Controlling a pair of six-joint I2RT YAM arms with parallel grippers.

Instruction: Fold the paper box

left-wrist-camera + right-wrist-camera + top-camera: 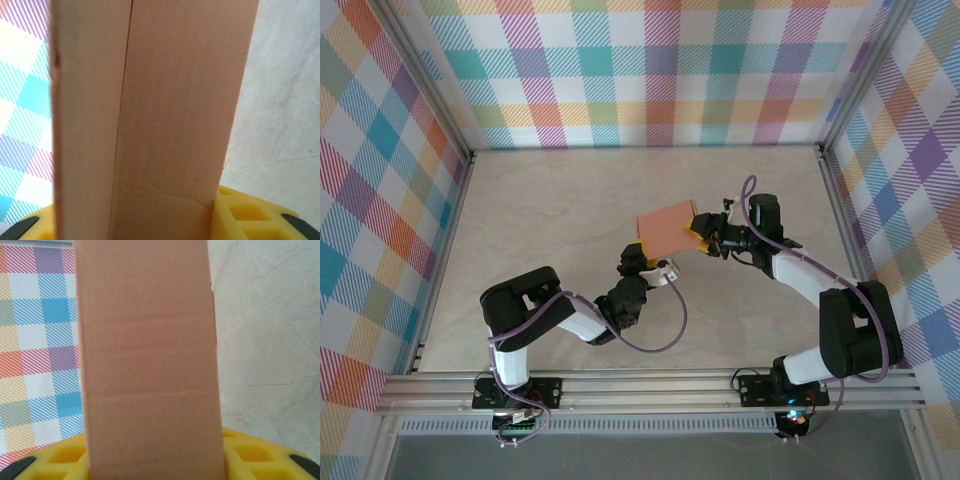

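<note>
Box (665, 228) of creased salmon-orange card. Right fingers (250, 456) clamp its edge; left fingers (242, 211) grip it too.

Salmon-orange paper box (665, 226), shallow, rectangular, faintly creased, raised above table (550, 200) centre

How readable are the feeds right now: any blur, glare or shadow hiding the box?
Top external view: evenly lit and sharp, the paper box plain to see. Left wrist view: box very close and soft, its left face paler, patterned wall behind washed out. Right wrist view: sharper, faint creases legible, no glare.
</note>
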